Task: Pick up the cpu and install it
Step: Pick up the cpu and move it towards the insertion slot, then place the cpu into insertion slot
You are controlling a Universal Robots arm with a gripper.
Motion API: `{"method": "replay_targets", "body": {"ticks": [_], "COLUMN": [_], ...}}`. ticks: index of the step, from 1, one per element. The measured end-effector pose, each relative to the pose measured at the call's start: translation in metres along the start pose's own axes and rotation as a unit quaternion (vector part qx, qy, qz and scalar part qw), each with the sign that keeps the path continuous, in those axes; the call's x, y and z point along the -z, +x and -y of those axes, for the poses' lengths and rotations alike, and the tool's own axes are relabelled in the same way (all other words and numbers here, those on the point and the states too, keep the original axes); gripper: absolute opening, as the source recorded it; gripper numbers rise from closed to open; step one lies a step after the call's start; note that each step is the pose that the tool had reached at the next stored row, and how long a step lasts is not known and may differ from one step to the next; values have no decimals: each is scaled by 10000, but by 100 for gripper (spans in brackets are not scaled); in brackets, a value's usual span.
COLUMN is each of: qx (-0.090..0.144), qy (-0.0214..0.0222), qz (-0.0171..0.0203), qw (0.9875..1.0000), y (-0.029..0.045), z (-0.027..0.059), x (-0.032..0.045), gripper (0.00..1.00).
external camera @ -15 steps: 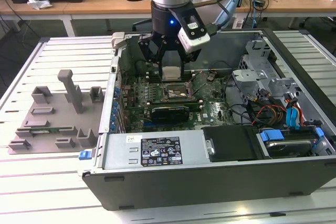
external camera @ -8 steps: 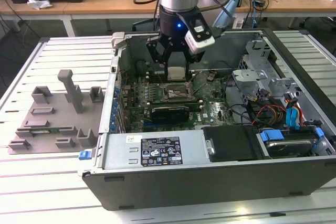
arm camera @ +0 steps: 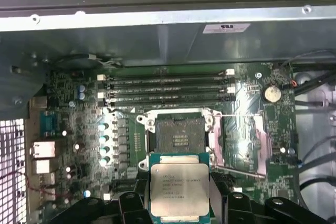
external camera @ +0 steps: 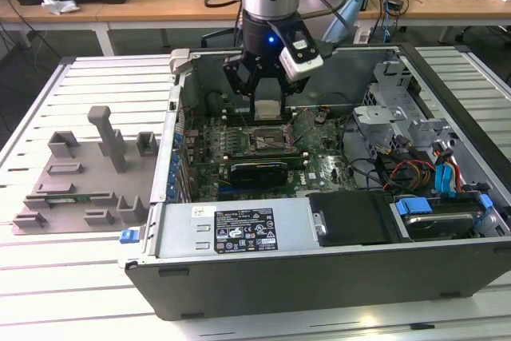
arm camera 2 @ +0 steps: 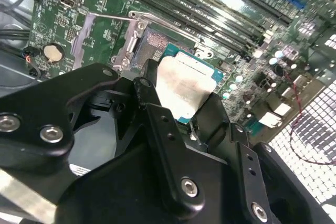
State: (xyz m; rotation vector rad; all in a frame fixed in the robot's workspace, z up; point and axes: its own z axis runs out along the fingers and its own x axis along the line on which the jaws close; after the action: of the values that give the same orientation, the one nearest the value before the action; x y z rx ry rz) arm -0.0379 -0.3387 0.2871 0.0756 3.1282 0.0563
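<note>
The cpu [arm camera: 179, 188], a flat square chip with a silvery top and a green rim, is held level between my black fingers; in the second wrist view the cpu [arm camera 2: 185, 84] sits in the same grip. My gripper [external camera: 267, 106] is shut on it inside the open computer case, a little above the motherboard. The empty socket [arm camera: 179, 136] lies below with its metal load frame [arm camera: 237, 140] swung open to one side. In the exterior view the socket [external camera: 270, 140] lies just below the gripper.
The open case [external camera: 335, 197] holds memory slots [arm camera: 168, 90], a black expansion card [external camera: 259, 170], a power supply [external camera: 239, 229], drive bays and cables at the exterior view's right. A grey moulded fixture tray [external camera: 88, 177] lies on the slatted table at the exterior view's left.
</note>
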Motion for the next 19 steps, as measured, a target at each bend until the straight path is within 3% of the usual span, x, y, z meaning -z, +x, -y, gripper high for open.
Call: {"method": "replay_targets", "body": {"ticks": [9, 19], "qx": [3, 3], "qy": [0, 0], "qz": [-1, -1], "qw": [10000, 10000], "y": [-9, -9], "z": [-102, -110], "x": [-90, -93], "gripper": [54, 54]}}
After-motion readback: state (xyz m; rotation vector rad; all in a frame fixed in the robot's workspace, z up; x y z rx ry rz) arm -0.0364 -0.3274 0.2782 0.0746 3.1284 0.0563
